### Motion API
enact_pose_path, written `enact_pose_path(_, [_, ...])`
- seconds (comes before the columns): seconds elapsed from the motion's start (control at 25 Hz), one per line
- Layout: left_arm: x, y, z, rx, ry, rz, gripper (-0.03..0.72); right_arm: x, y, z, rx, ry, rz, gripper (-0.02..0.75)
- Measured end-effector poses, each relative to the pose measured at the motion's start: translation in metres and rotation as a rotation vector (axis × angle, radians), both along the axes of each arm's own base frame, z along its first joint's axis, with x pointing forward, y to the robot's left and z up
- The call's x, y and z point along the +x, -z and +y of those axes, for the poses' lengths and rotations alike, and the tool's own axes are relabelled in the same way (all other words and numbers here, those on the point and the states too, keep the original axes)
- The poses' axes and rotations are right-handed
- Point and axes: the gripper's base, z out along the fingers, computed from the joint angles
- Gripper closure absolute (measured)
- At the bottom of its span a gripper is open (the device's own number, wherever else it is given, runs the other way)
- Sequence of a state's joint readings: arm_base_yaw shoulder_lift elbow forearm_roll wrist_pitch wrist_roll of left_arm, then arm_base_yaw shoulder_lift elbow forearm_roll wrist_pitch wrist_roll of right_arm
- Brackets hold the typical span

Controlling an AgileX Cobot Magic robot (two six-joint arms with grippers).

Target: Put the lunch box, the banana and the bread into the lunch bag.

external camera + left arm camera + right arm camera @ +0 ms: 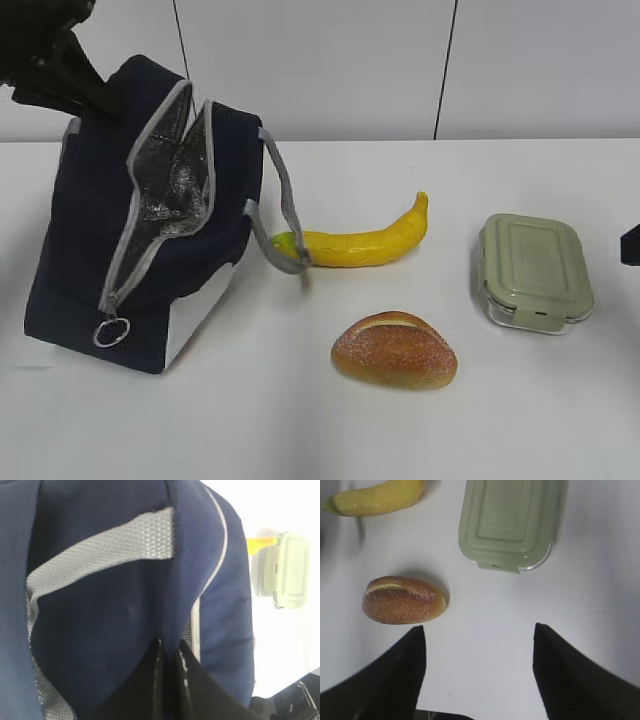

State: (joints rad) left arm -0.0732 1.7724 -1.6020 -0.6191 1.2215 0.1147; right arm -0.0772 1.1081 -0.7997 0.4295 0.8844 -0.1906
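Below the spread right end effector (479, 672), the bread (403, 600) lies left, the lunch box (509, 522) ahead

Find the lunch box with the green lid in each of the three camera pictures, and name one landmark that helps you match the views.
Exterior view: the lunch box sits at the right on the table, right of the banana.
Left wrist view: upper right, past the lunch bag.
Right wrist view: top centre, above the open right gripper.
Shared landmark: the banana lies beside the box in all three.
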Motion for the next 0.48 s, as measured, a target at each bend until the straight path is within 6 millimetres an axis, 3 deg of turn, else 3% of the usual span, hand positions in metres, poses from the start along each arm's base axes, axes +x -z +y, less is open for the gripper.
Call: enact_pose_path(0.48, [-0.008, -0.017, -0.011, -0.019, 0.024, -0.065, 0.702, 0.053, 0.046, -0.038, 0.188, -0.034, 0.055, 0.217])
